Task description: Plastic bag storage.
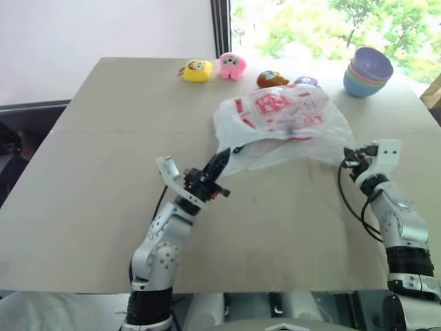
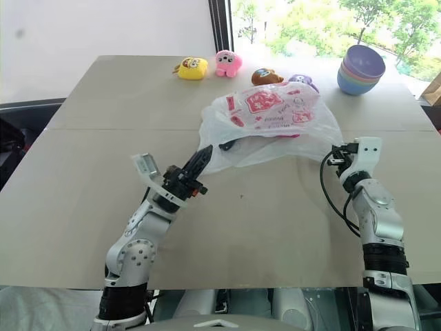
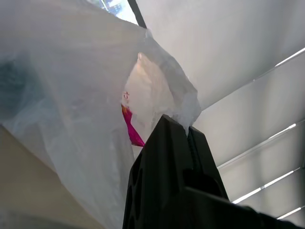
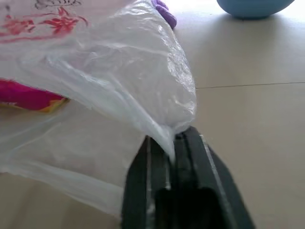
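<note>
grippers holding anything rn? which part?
Both pinch the plastic bag: left gripper shut on its left edge, right gripper shut on its right edge.

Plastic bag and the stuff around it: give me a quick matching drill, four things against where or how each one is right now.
Things:
1. plastic bag
2. stack of bowls
3. yellow plush toy
4. magenta snack packet

States:
A. far right corner of the table
B. inside the bag, seen through its open mouth
C. stretched between the left gripper and the right gripper, both shut on its edges
D. leftmost in the row of toys at the far edge

Pairs: 1-C, 2-A, 3-D, 4-B
</note>
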